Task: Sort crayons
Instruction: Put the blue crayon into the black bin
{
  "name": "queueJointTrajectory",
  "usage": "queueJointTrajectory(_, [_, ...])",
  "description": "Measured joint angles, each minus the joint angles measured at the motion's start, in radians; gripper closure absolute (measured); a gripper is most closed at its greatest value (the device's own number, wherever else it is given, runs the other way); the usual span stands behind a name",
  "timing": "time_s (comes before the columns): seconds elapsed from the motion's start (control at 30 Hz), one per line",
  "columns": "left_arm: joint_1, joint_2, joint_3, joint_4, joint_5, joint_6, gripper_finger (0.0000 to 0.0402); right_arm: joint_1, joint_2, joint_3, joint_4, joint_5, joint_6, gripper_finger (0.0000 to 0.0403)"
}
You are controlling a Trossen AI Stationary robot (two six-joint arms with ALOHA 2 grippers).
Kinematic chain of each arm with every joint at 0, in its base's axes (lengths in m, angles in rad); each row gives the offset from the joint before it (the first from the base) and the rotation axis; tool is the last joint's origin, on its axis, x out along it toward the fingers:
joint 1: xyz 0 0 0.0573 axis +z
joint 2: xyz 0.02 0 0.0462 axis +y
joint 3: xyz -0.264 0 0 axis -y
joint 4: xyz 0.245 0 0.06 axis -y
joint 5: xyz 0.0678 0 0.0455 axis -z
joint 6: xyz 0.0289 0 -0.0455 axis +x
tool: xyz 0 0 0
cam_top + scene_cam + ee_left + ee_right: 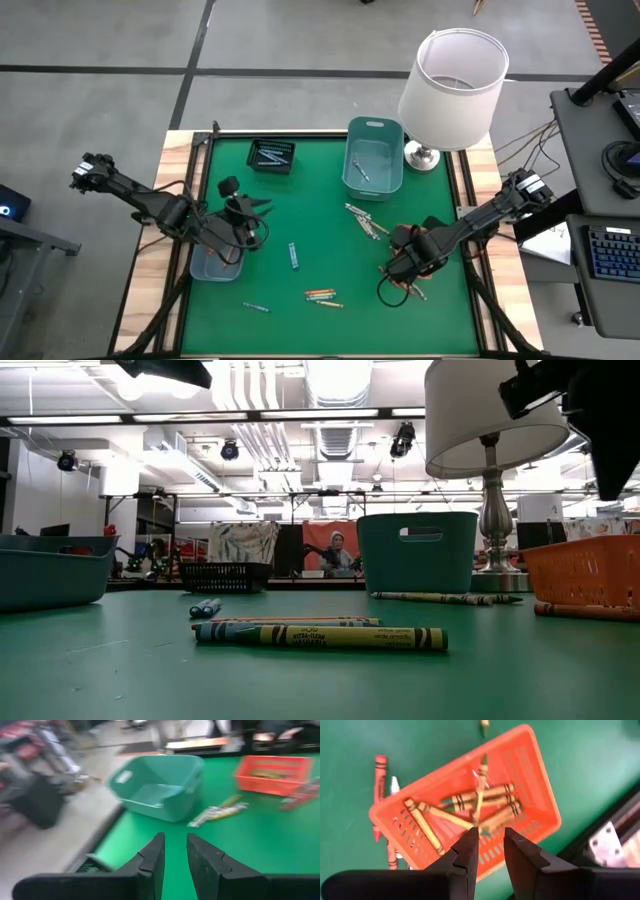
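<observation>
Crayons [322, 295] lie loose near the counter's [300, 200] near edge, one blue crayon [293, 255] further in. Right pincer [490, 851] hovers over the orange basket [530, 775] at near right, jaws parted, grasping nothing; yellowish crayons [470, 807] lie inside it. Left pincer [175, 857] sits at near left, jaws slightly apart, empty. Grey-white crayons [362, 220] lie mid-counter. Teal bin [374, 160] stands far, holding one crayon.
</observation>
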Motion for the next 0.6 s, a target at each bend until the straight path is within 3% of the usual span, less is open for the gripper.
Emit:
queueJointTrajectory(0.23, [-0.001, 0.0, 0.0, 0.063, 0.273, -0.028, 0.0338, 0.0, 0.0, 0.004, 0.071, 0.071, -0.132, 0.0332])
queueJointTrajectory(0.6, [-0.017, 0.144, 0.016, 0.134, 0.434, -0.061, 0.0352, 0.0, -0.001, 0.08, 0.101, 0.235, -0.308, 0.0352])
